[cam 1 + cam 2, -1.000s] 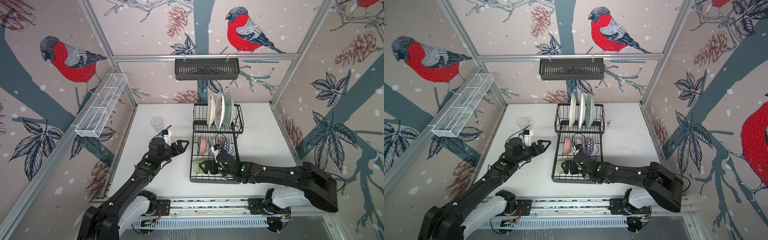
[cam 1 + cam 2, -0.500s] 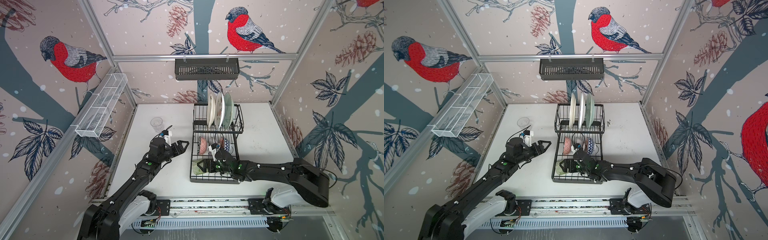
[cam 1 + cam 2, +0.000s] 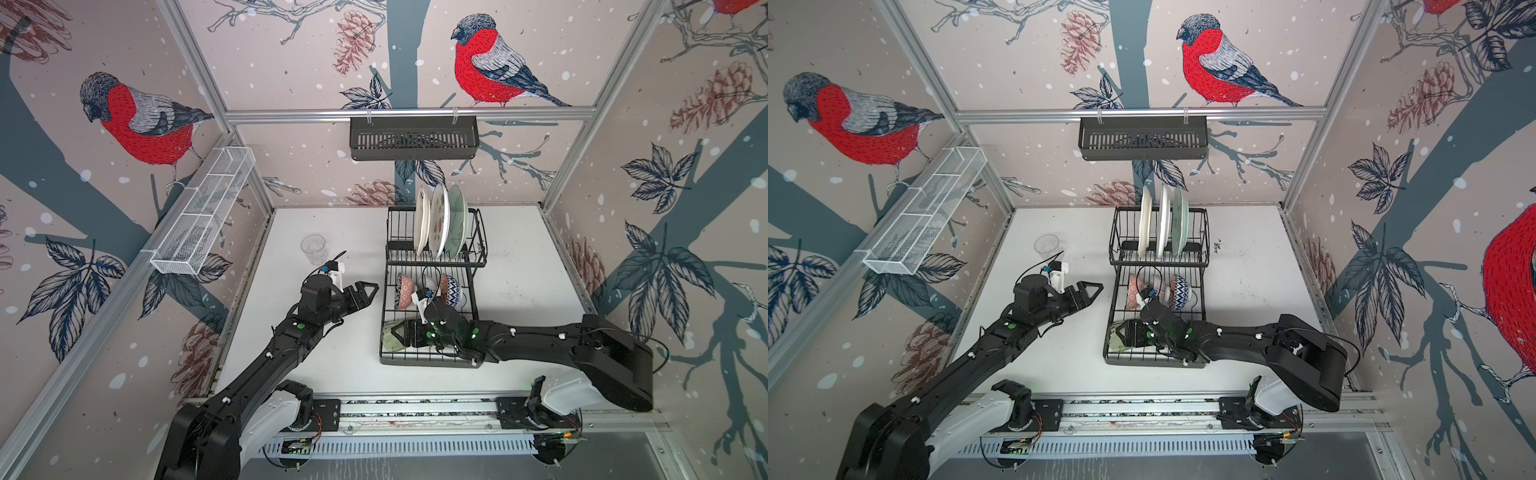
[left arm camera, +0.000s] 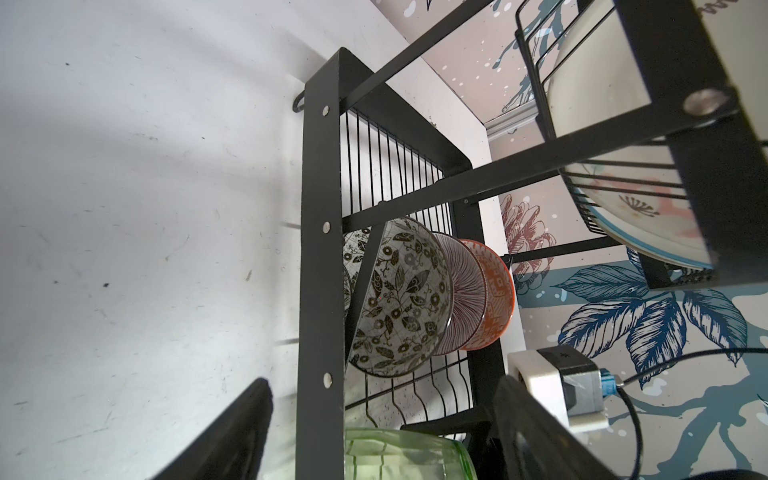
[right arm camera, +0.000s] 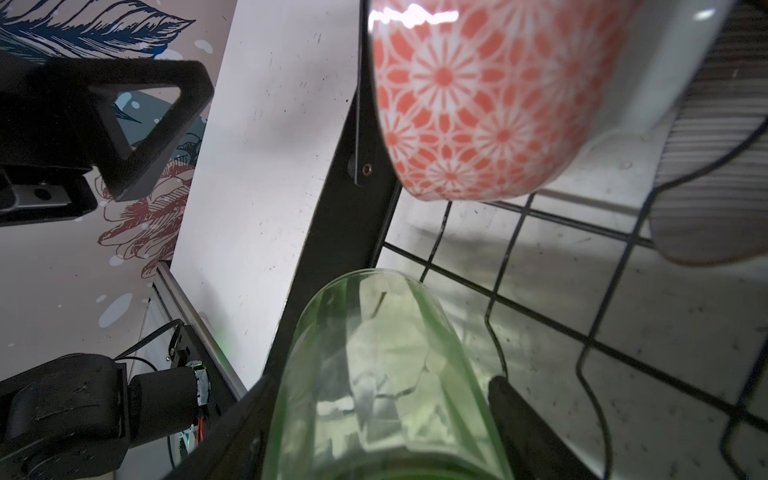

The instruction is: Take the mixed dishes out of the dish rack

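- The dish rack (image 3: pixel 415 360) stands mid-desk, with its raised plate section toward the rear edge and its flat tray toward the front edge.
- The green tumbler (image 5: pixel 386 353) lies on its side in the front-left corner of the flat tray, close against the rack's left frame.
- Your right end effector (image 3: pixel 405 334) reaches into the tray from the desk's right side. Its fingers (image 5: pixel 523 424) flank the green tumbler, but you cannot tell whether they press the glass.
- The three patterned bowls (image 4: pixel 461 291) stand on edge in a row across the tray, just behind the tumbler.
- The three plates (image 3: pixel 438 220) stand upright in the slots of the raised section. From left to right they are white, watermelon-printed and pale green.
- Your left end effector (image 3: pixel 368 293) hovers over bare desk just beside the rack's left side, level with the bowls, with its jaws wide and empty.
- The clear tumbler (image 3: pixel 313 249) stands on the desk toward the left edge, well apart from the rack.
- The black slotted basket (image 3: pixel 413 137) hangs on the rear wall rail.
- The white mesh basket (image 3: pixel 203 212) hangs along the left wall.
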Controlling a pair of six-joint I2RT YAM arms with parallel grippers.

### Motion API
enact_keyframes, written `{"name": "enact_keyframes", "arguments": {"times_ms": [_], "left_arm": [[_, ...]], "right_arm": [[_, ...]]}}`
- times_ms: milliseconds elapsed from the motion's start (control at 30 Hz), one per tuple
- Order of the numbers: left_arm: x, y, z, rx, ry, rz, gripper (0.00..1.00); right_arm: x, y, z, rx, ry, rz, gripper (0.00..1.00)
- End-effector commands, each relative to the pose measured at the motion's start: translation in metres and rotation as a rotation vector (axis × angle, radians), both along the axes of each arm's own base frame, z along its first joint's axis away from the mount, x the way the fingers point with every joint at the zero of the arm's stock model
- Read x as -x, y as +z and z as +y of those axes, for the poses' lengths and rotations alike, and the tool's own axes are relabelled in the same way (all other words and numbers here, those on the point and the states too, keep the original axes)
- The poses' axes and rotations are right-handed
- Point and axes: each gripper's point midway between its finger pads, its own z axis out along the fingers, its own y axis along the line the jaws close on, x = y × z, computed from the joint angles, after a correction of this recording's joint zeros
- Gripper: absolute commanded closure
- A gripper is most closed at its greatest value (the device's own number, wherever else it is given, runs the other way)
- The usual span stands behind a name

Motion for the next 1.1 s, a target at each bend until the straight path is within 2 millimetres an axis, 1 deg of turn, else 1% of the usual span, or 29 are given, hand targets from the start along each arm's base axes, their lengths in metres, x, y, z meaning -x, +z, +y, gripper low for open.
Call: {"name": "enact_keyframes", "arguments": {"times_ms": [0,67,100,233,300,400,567,700,833,1067], "left_arm": [[-0.003,0.005,0.0,-0.003,0.0,-0.025,0.15],[-0.002,0.004,0.0,-0.004,0.0,-0.023,0.15],[-0.002,0.004,0.0,-0.002,-0.002,-0.021,0.15],[0.002,0.0,-0.001,0.025,0.002,0.002,0.15],[0.004,-0.003,-0.001,0.028,0.0,0.009,0.15],[0.004,-0.005,0.0,0.005,-0.004,0.008,0.14],[0.004,0.007,-0.001,-0.008,-0.023,-0.01,0.14],[0.006,0.016,-0.003,0.022,-0.026,-0.017,0.14],[0.014,0.02,-0.008,0.075,-0.056,0.002,0.14],[0.027,0.029,-0.017,0.131,-0.118,0.033,0.16]], "right_arm": [[0.0,0.008,0.004,-0.024,0.005,-0.011,0.31],[0.0,0.011,0.004,-0.027,0.001,-0.012,0.36],[0.0,0.013,0.004,-0.033,0.004,-0.015,0.37],[-0.002,0.025,0.003,-0.107,-0.002,-0.006,0.37],[-0.002,0.027,0.001,-0.137,-0.01,0.008,0.37],[-0.004,0.028,-0.004,-0.137,-0.032,0.002,0.37],[-0.01,0.036,-0.011,-0.152,-0.075,-0.007,0.37],[-0.018,0.047,-0.018,-0.204,-0.128,-0.013,0.38],[-0.026,0.054,-0.024,-0.26,-0.172,0.0,0.38],[-0.038,0.075,-0.026,-0.326,-0.216,-0.029,0.39]]}}
